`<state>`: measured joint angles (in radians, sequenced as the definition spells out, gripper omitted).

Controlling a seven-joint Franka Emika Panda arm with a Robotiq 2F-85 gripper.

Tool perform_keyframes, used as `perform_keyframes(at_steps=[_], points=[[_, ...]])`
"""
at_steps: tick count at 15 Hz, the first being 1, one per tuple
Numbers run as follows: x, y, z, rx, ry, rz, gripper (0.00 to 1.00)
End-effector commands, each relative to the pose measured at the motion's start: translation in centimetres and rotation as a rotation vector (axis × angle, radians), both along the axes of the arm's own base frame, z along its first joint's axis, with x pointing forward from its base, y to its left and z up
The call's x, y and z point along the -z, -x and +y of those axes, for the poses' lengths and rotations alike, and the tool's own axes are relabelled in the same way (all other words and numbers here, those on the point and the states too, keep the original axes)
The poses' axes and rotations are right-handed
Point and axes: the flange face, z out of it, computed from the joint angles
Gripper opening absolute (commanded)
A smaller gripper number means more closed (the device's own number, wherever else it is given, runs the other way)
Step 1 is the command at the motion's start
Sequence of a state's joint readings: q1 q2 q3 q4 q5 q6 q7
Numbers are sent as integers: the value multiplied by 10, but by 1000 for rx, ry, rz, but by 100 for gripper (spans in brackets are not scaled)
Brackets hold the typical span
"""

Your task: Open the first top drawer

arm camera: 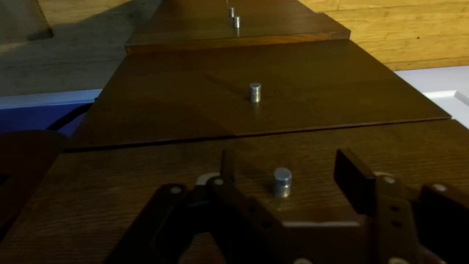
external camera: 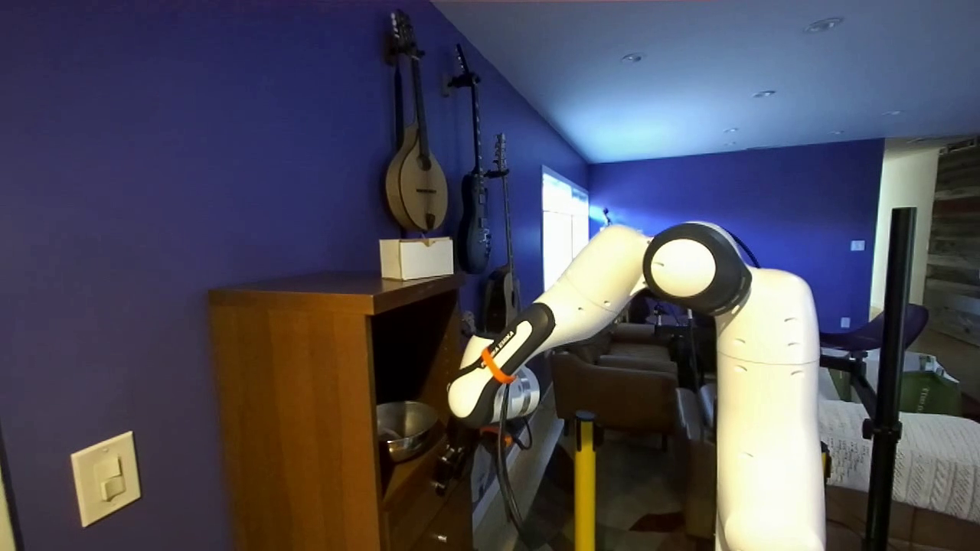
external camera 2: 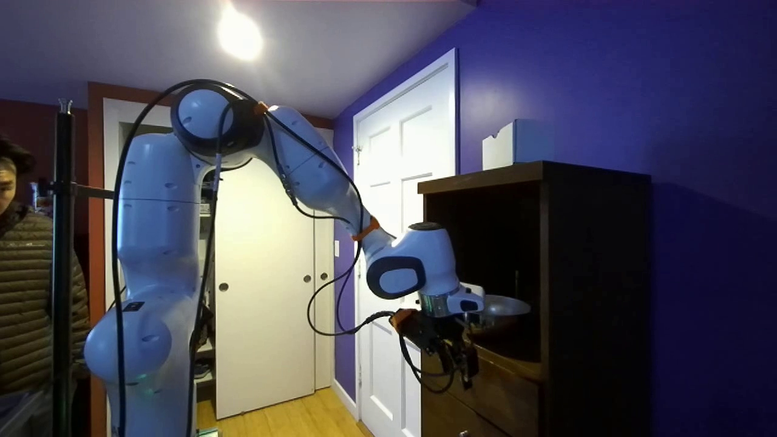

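The first top drawer point(arm camera: 121, 176) has a brown wood front and looks shut, about flush with the drawer below in the wrist view. Its front also shows under the open shelf in both exterior views point(external camera: 406, 509) point(external camera 2: 513, 394). A small silver knob point(arm camera: 282, 183) stands out from its middle. My gripper point(arm camera: 291, 172) is open, with one finger on each side of the knob in the wrist view. The knob sits nearer the left finger, and neither finger appears to touch it. In both exterior views the dark gripper point(external camera: 450, 463) point(external camera 2: 468, 369) is at the drawer's front.
A metal bowl point(external camera: 406, 428) point(external camera 2: 501, 306) sits in the open shelf just above the drawer, close to my wrist. A white box point(external camera: 417, 259) stands on the cabinet top. Lower drawers have silver knobs point(arm camera: 255, 92), and one lower front point(arm camera: 238, 43) juts out slightly.
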<state>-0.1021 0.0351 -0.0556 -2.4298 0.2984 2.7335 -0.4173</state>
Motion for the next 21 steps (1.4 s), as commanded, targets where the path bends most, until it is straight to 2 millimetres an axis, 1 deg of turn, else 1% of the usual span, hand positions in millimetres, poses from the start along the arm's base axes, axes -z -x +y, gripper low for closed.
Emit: perform_keyframes(at_steps=[1,2,3,6,8,9,10,11,13,14,15,16,19,21], points=[[10,2,-14,-40,5,43,47],[12,0,-17,-29,12,41,48],[13,-1,-18,-18,17,34,46],[13,-6,-17,-7,25,21,53],[9,-9,-17,-5,27,9,59],[8,-10,-16,-8,28,2,60],[5,-12,-15,-11,28,-8,57],[3,-15,-14,-10,28,-17,58],[0,-19,-12,-13,28,-30,50],[-1,-20,-10,-18,26,-35,41],[-2,-22,-7,-24,22,-36,26],[-2,-24,-5,-30,20,-36,23],[-1,-25,1,-43,15,-26,4],[1,-25,3,-51,12,-12,1]])
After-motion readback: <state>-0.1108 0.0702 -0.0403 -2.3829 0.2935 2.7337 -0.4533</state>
